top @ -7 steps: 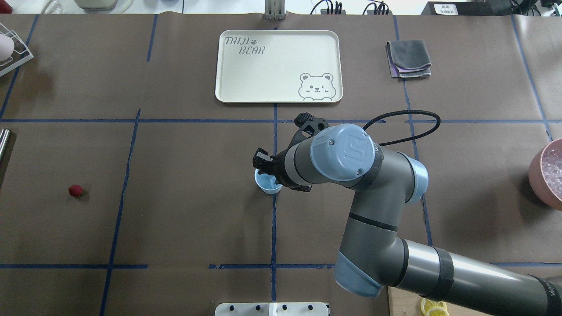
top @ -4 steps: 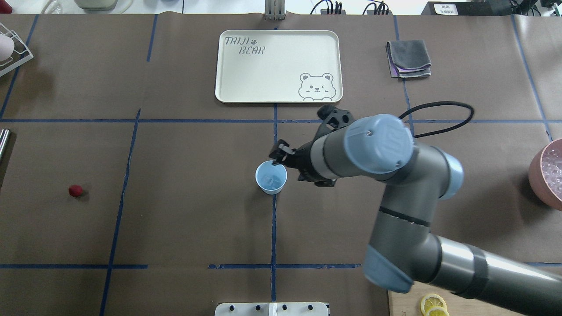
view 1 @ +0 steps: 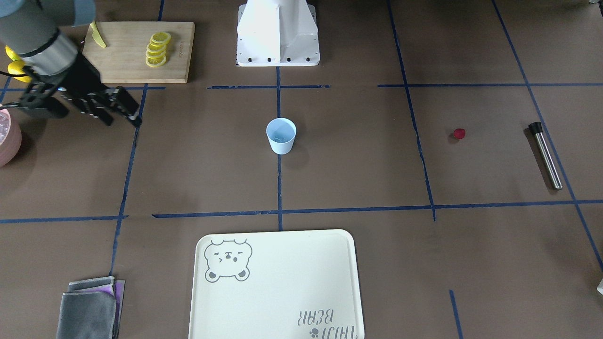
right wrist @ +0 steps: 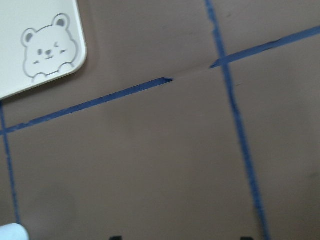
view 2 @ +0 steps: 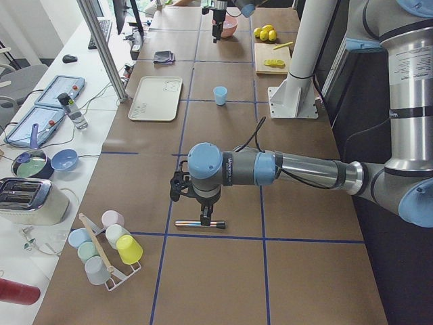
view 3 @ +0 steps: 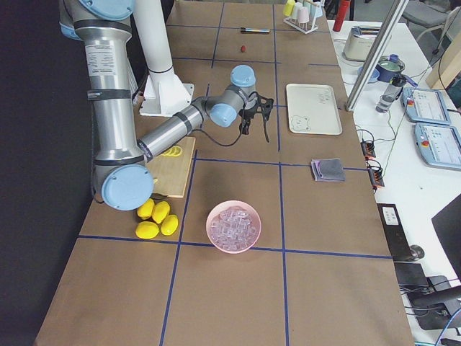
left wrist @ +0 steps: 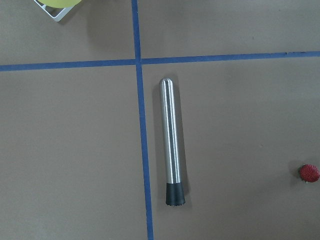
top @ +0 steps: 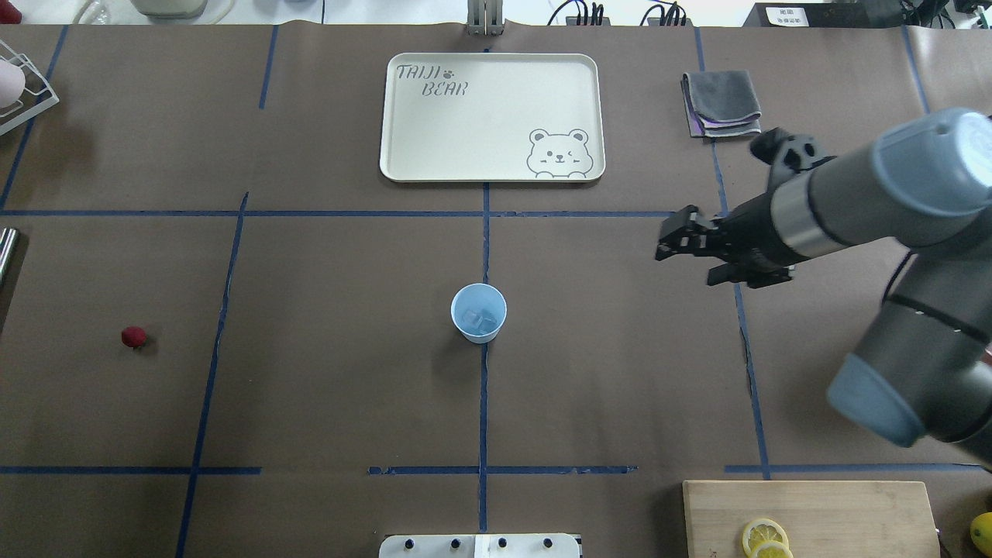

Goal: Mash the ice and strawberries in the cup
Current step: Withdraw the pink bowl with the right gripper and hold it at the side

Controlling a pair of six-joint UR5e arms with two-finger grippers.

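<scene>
The pale blue cup [top: 478,312] stands upright at the table's middle, also in the front view [view 1: 281,135]. Ice [top: 480,318] chunks lie in its bottom. The strawberry [top: 133,336] lies alone far left on the table, and shows at the left wrist view's right edge [left wrist: 309,172]. My right gripper [top: 665,239] hovers open and holds nothing, well to the right of the cup. My left gripper [view 2: 203,218] hangs over a steel muddler [left wrist: 171,142]; whether it is open or shut I cannot tell.
A cream bear tray [top: 488,116] and a folded grey cloth [top: 721,103] lie at the far side. A pink bowl of ice [view 3: 233,226], whole lemons [view 3: 155,220] and a cutting board [top: 806,515] with lemon slices sit on the right. A cup rack [view 2: 108,250] stands at the left end.
My right gripper has drawn back from over the cup, far to the right and a little away. The cup's mouth is uncovered, with ice showing inside.
</scene>
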